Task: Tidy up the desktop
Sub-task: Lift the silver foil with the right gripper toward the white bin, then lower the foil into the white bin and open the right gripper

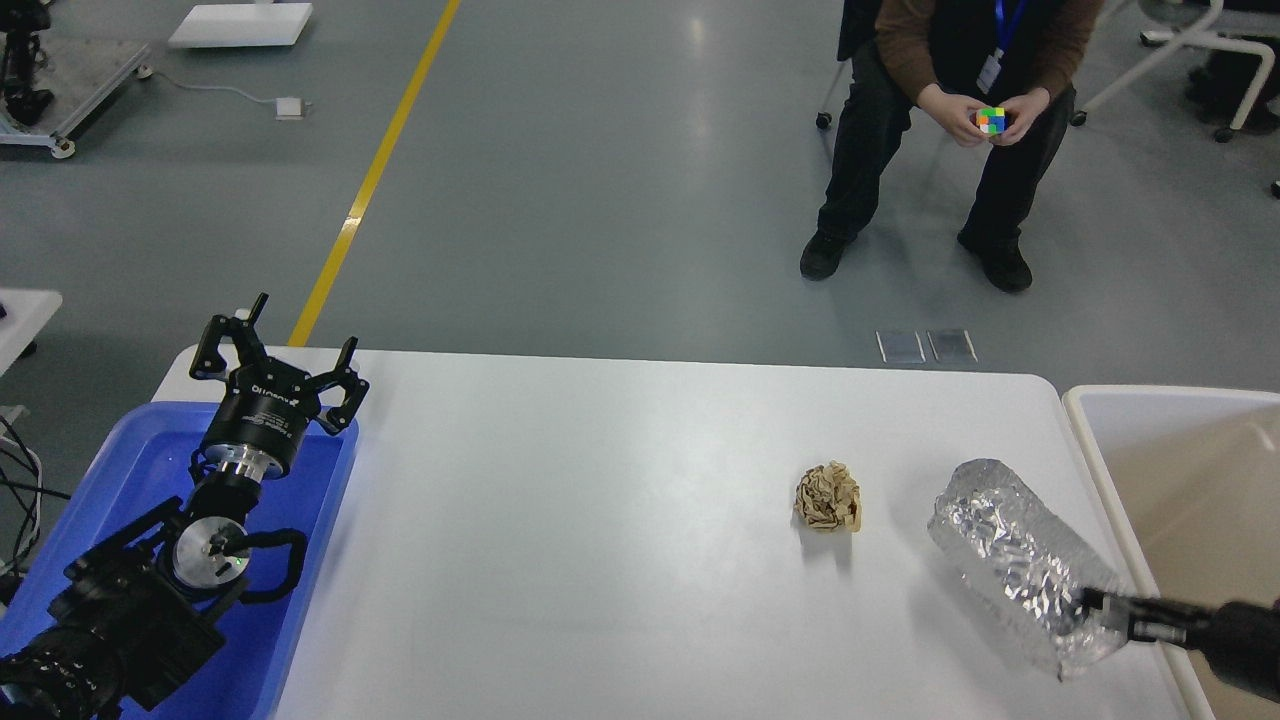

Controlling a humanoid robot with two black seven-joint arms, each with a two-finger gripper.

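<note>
The desktop [600, 520] is a wide white tabletop with rounded corners. A crumpled brown paper ball [828, 497] lies on it right of centre. A crinkled silver foil bag [1015, 560] is near the right edge, tilted, its near end held by my right gripper [1100, 612], which comes in from the lower right and is shut on it. My left gripper [275, 360] is open and empty, fingers spread, above the far end of the blue tub [130, 480] at the left.
A white bin [1180, 480] with a beige inside stands off the desktop's right edge. A person [960, 120] sits beyond the desktop holding a colour cube. A small white table corner [25, 310] is at the far left.
</note>
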